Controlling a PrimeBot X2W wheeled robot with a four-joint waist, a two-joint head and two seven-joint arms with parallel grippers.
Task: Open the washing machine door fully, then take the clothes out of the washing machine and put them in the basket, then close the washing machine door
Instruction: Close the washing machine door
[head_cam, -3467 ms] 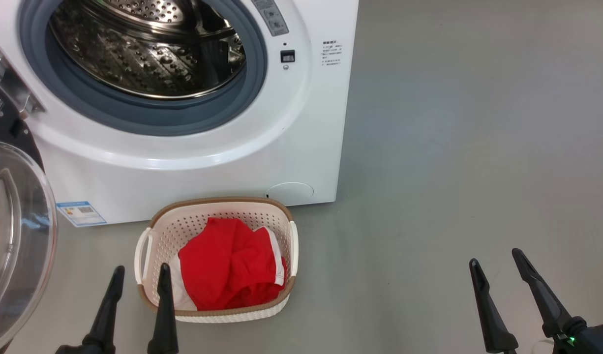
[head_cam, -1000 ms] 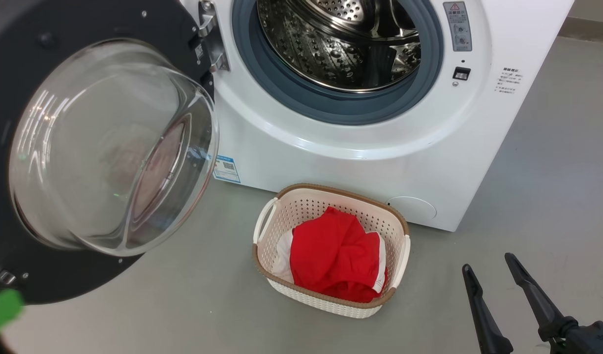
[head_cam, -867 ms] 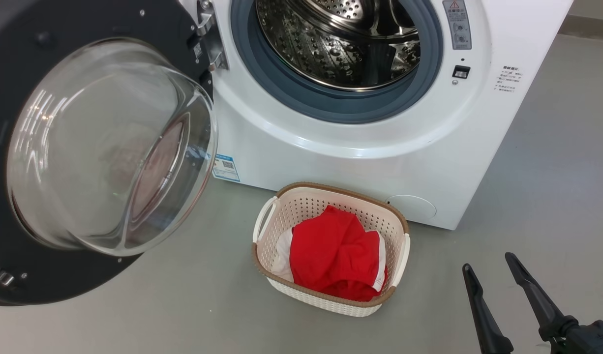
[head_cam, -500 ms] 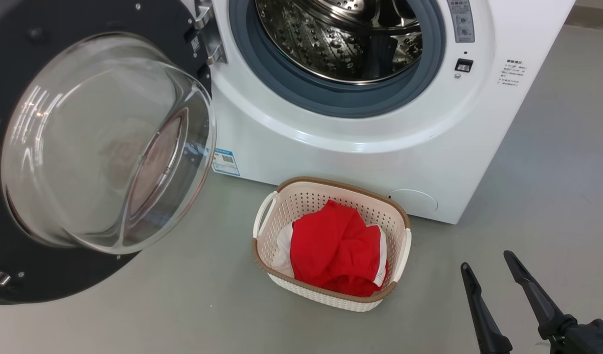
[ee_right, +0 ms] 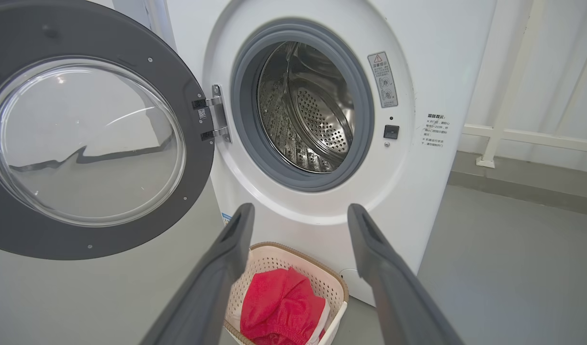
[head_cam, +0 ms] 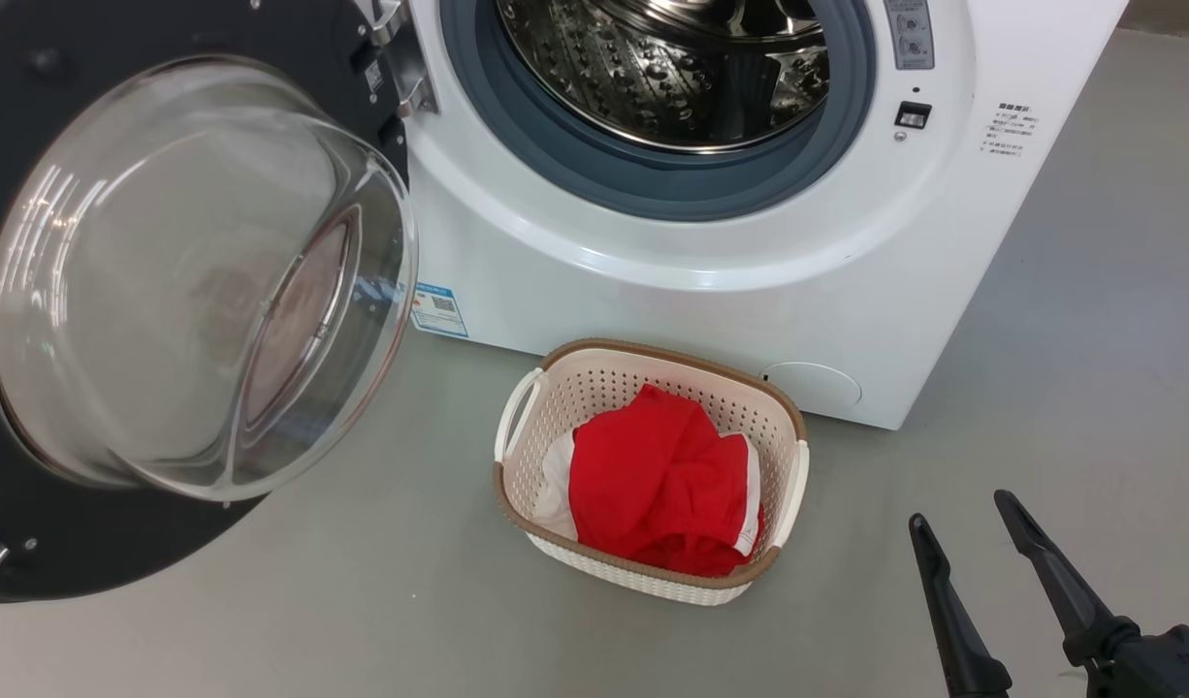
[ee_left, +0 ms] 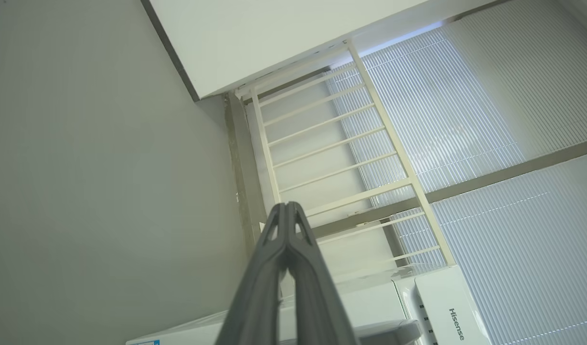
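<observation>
The white washing machine (head_cam: 711, 291) (ee_right: 432, 72) stands with its steel drum bare. Its door (head_cam: 32, 543) (ee_right: 188, 62), black-rimmed with a clear glass bowl, hangs swung wide to the left on its hinge. In front of the machine, on the floor, the cream basket (head_cam: 769, 412) (ee_right: 334, 285) holds the red clothes (head_cam: 653, 485) (ee_right: 274, 306) with white trim. My right gripper (head_cam: 958, 509) (ee_right: 298, 213) is open and empty, low at the right, clear of the basket. My left gripper (ee_left: 286, 206) is shut on nothing and points level at a wall and a white railing.
Grey floor (head_cam: 1089, 320) spreads to the right of the machine. A white railing (ee_right: 504, 134) and wall stand behind it at the right. The washing machine (ee_left: 446, 306) shows at the bottom of the left wrist view.
The head camera has turned left and tipped, so the door now fills the left side. My left gripper, open low beside the basket earlier, has left the head view.
</observation>
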